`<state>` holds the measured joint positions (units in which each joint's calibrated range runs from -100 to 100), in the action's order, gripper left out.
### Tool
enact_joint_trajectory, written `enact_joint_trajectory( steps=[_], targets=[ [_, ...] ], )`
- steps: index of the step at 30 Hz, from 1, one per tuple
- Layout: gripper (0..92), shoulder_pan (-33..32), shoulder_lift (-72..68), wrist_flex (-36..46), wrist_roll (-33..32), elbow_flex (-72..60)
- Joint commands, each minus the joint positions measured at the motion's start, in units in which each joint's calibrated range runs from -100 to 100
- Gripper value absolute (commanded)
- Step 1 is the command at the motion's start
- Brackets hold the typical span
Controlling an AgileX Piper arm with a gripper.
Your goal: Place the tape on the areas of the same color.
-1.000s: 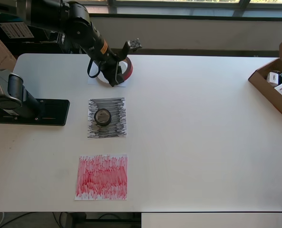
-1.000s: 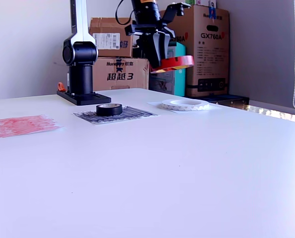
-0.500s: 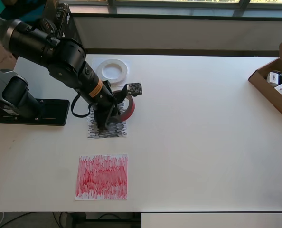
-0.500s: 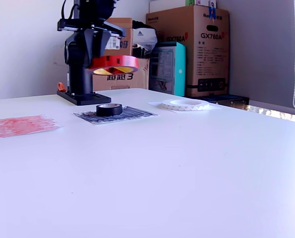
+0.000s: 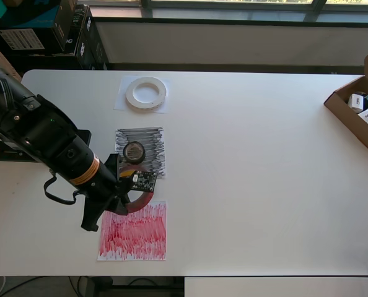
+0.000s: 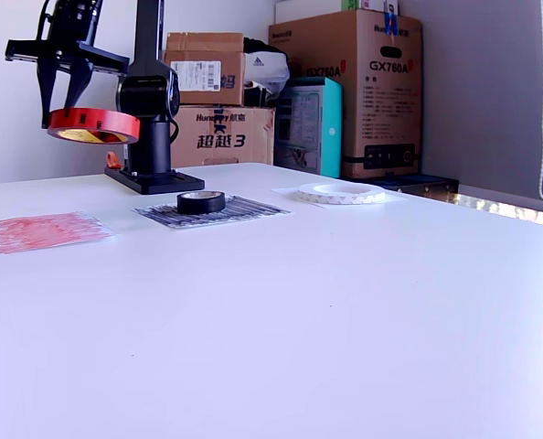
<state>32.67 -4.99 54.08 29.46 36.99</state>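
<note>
We find ourselves in a lab or storeroom-like workspace. A robot arm base (image 6: 148, 119) is bolted on a black plate at the edge of a plain white tabletop (image 6: 345, 302). Behind it we see stacked cardboard shipping cartons (image 6: 358, 87) against a bare wall, and in the overhead view an open cardboard box of small packages (image 5: 362, 102) beneath a window sill.
</note>
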Motion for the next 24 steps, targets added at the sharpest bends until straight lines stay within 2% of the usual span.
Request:
enact_joint_trajectory(
  steps=[1,5,13,24],
  targets=[
    [0.0,6.15,-0.72,0.44,2.86,0.4],
    [0.0,6.62,-3.43,-0.15,3.36,-0.05],
    [0.0,6.62,-10.73,-9.06,3.44,-1.6],
    [0.0,7.02,-18.68,-10.16,3.52,-5.96]
  ],
)
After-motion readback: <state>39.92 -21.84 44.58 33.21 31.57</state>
